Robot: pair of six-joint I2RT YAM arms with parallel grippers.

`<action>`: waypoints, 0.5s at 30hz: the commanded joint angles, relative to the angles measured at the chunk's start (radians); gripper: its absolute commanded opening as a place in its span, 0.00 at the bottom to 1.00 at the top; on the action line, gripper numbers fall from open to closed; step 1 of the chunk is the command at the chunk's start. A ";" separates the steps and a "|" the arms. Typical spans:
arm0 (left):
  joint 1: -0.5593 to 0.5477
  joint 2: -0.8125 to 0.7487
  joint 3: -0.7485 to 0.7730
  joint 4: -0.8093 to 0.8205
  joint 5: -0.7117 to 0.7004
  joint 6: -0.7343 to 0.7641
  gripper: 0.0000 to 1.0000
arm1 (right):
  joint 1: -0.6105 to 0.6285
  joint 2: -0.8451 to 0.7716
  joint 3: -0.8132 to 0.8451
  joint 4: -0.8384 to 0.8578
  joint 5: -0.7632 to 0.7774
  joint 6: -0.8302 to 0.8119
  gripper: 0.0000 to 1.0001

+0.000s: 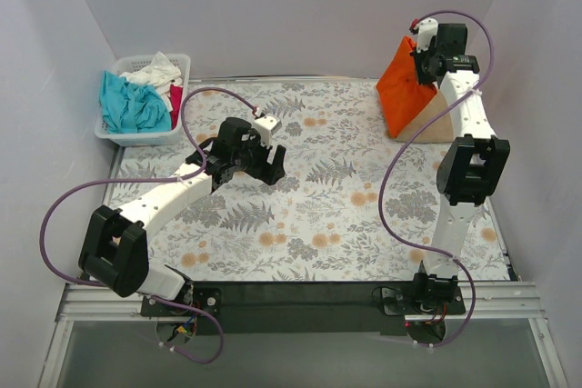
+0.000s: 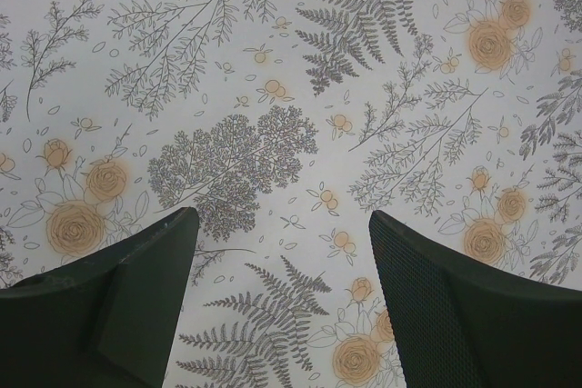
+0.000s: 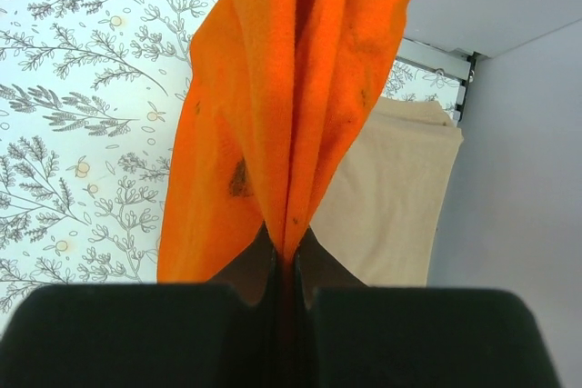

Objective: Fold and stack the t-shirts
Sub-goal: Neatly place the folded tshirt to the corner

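Observation:
My right gripper [image 1: 420,54] is shut on the bright orange t-shirt [image 1: 400,88] and holds it hanging at the far right corner; in the right wrist view the orange cloth [image 3: 273,106] is pinched between the shut jaws [image 3: 286,256]. A folded tan t-shirt [image 1: 435,115] lies flat under and behind it, also in the right wrist view [image 3: 391,197]. My left gripper [image 1: 271,163] is open and empty over the floral cloth at the table's middle left; its fingers [image 2: 136,288] stand wide apart. Teal [image 1: 132,104], white [image 1: 153,72] and pink-red [image 1: 175,97] t-shirts lie crumpled in the basket.
A white slatted plastic basket [image 1: 139,138] stands at the far left corner. The floral tablecloth [image 1: 318,215] covers the table. White walls close in on the left, back and right. A metal rail [image 1: 300,302] runs along the near edge.

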 commanded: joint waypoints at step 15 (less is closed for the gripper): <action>0.007 0.013 0.019 -0.012 0.014 0.010 0.70 | -0.105 0.030 0.037 0.022 -0.031 -0.099 0.01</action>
